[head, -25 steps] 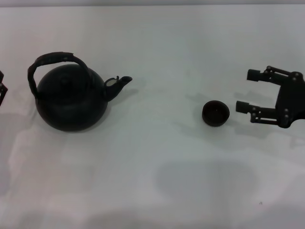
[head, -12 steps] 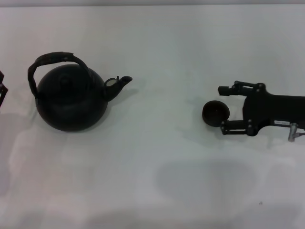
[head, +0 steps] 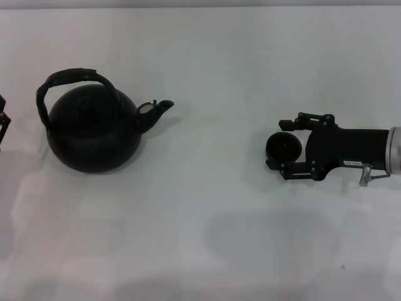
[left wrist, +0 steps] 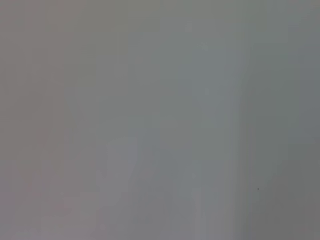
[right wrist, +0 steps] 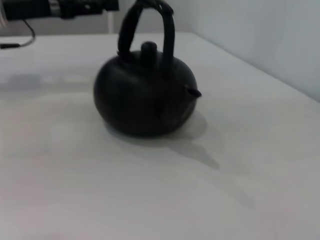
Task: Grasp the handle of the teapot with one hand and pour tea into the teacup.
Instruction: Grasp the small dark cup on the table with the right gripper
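Observation:
The matte-black teapot (head: 94, 132) stands upright on the left of the white table, its spout pointing right. Its arched handle (head: 72, 76) rises over the lid. The right wrist view shows the teapot (right wrist: 145, 102) and handle (right wrist: 170, 30) from afar. The small dark teacup (head: 285, 149) stands at the right. My right gripper (head: 277, 145) reaches in from the right, open, with one finger on each side of the cup. I cannot tell whether they touch it. My left gripper (head: 3, 122) shows only as a sliver at the left edge, left of the teapot.
The white table (head: 207, 238) carries only the teapot and the cup. A wide bare stretch lies between them. The left wrist view shows only a blank grey surface. The left arm (right wrist: 60, 7) shows behind the teapot in the right wrist view.
My right gripper has moved left and turned, from beside the teacup to having its fingers around it, and the fingers are still open. The teapot, cup and left arm have not moved.

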